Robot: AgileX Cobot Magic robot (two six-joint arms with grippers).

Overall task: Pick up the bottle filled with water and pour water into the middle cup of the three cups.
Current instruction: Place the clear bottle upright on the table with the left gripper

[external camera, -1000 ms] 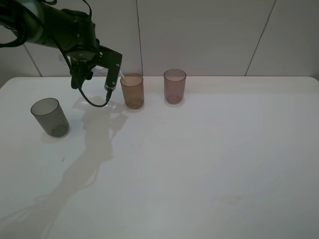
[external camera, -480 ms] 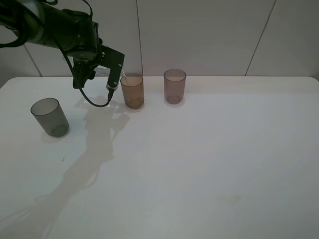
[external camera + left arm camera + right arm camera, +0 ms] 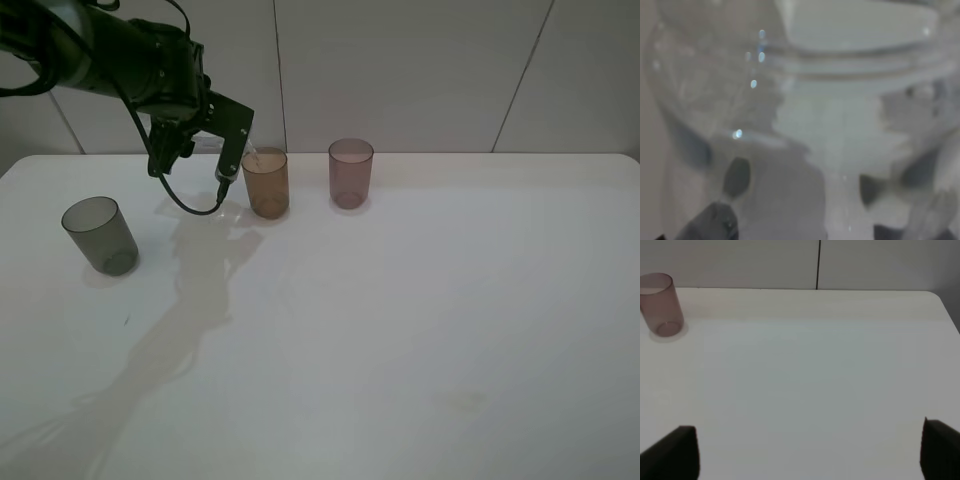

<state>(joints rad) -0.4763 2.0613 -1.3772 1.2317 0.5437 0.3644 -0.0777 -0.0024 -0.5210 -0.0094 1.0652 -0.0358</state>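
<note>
clear bottle (image 3: 850, 85) sits clamped in the left end effector (image 3: 231, 152). its neck tilts toward the amber middle cup (image 3: 265, 186) alongside.

The bottle (image 3: 830, 100) is of clear, colourless plastic, glossy, with small bright glints on its smooth wall. The dark grey cup (image 3: 99, 235), the amber-brown middle cup (image 3: 265, 182) and the mauve-pink cup (image 3: 350, 173) are of translucent, smooth plastic. The table (image 3: 420, 330) looks white, matt and smooth. The left arm (image 3: 130, 60) has a black casing with a slight sheen.
</note>
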